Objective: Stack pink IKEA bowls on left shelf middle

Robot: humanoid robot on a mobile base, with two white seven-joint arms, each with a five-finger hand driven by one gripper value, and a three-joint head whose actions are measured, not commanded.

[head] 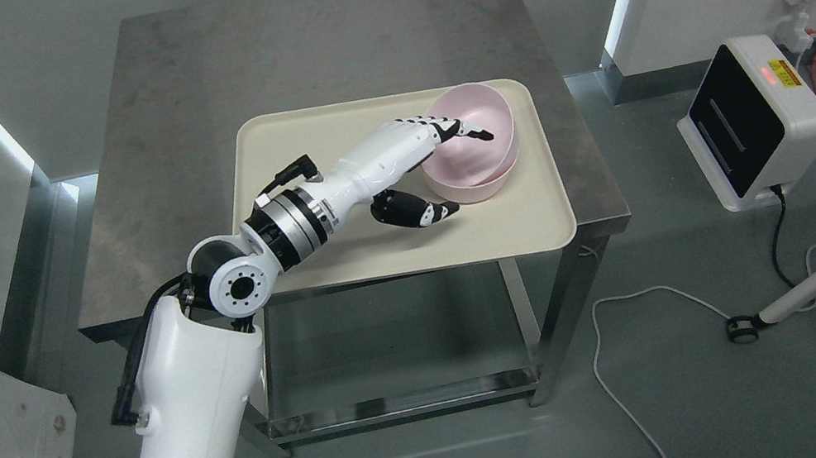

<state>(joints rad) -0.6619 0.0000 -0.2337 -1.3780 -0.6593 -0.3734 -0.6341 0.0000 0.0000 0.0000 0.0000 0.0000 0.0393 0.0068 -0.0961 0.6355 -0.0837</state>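
Gripping: your left hand [439, 165] is not yet pinching the pink bowls [472, 140], fingers inside, thumb outside the rim.
Bowls: sitting nested at the tray's [346, 257] two o'clock corner.
Risk: you are risking slippage; the top bowl is tilting.

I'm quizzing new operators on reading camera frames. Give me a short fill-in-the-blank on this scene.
1. The pink bowls sit on a cream ____ on the grey table.
2. The arm reaching to the bowls is the robot's ____ arm.
3. The left hand has its fingers over the rim and its ____ outside, below the bowls.

Missing: tray; left; thumb
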